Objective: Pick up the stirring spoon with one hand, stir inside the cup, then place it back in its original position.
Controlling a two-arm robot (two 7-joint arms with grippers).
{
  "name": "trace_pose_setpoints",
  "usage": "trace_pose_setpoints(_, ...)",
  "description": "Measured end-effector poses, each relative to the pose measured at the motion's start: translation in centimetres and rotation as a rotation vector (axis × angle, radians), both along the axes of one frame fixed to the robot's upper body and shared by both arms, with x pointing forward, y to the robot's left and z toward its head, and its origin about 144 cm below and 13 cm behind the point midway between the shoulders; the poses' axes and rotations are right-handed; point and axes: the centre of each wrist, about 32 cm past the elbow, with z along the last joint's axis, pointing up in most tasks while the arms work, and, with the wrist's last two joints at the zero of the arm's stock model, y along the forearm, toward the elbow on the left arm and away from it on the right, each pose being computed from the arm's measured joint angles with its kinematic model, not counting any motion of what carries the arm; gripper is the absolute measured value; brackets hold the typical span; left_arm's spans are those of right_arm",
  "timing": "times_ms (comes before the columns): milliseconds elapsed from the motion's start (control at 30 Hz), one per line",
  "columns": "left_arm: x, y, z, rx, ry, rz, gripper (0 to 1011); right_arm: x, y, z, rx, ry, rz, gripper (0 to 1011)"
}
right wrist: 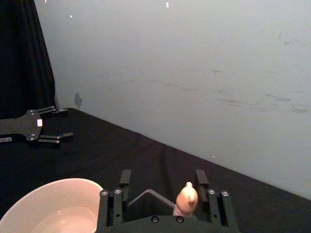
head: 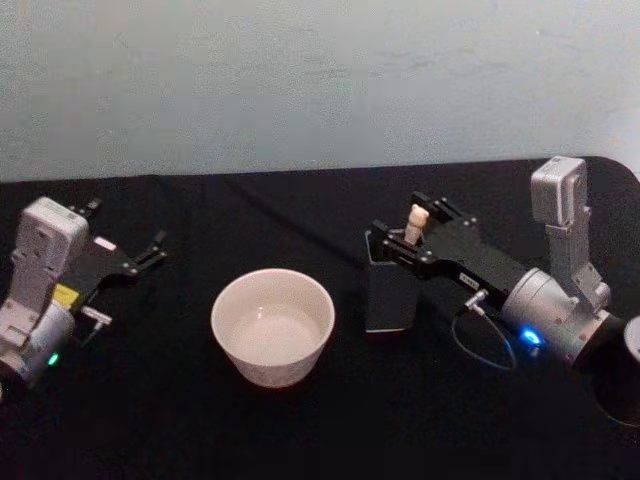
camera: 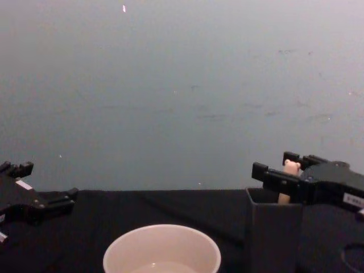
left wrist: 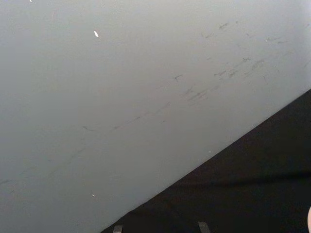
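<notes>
Fig.: table scene w/ my two hands, spoon at rest in its holder.

Hidden / cut off: of the stirring spoon (head: 417,222) I see only the beige handle top w/ the small figure; stem & bowl sit inside the dark grey holder (head: 386,300), out of sight. In the right wrist view the handle tip (right wrist: 186,198) stands between my fingers, and the holder's far wall (right wrist: 146,199) shows as a dim grey edge behind the hand's body; the rest is covered. In the chest view the holder (camera: 273,239) is cut by the lower edge, the spoon top (camera: 289,173) partly masked by my finger bars. Whether the pads touch the handle: cannot tell.

My right hand (head: 422,226) reaches in from the right over the holder's top; its fingers are spread, one each side of the handle, gripping nothing that I can make out.

My left hand (head: 140,259) rests idle at the table's left side, well apart from the rest; fingers parted, empty. It shows far off in the right wrist view (right wrist: 53,125).

Around: the cup (head: 272,326), cream-white, stands upright just left of the holder, apart from it; its inside looks bare but is hard to read. Black table (head: 300,220); pale wall (head: 300,80) behind.
</notes>
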Motion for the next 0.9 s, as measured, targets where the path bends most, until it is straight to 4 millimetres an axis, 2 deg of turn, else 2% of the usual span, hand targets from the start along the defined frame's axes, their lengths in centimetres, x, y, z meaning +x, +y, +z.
trace_pose_setpoints(100,0.0,0.0,0.0,0.000,0.000,0.000,1001,0.0,0.0,0.0,0.000,0.000,0.000,892)
trace_pose_setpoints(133,0.0,0.0,0.0,0.000,0.000,0.000,1001,0.0,0.0,0.0,0.000,0.000,0.000,892)
trace_pose_setpoints(267,0.0,0.0,0.0,0.000,0.000,0.000,1001,0.0,0.0,0.0,0.000,0.000,0.000,1003)
trace_pose_setpoints(467,0.0,0.0,0.0,0.000,0.000,0.000,1001,0.0,0.0,0.1,0.004,-0.007,0.001,1002)
trace_pose_setpoints(600,0.0,0.0,0.0,0.000,0.000,0.000,1001,0.3,-0.1,1.0,0.044,-0.064,-0.003,1002)
trace_pose_setpoints(767,0.0,0.0,0.0,0.000,0.000,0.000,1001,0.9,-0.8,2.5,0.111,-0.161,-0.101,1002)
trace_pose_setpoints(900,0.0,0.0,0.0,0.000,0.000,0.000,1001,1.2,-1.3,2.5,0.105,-0.188,-0.220,1002)
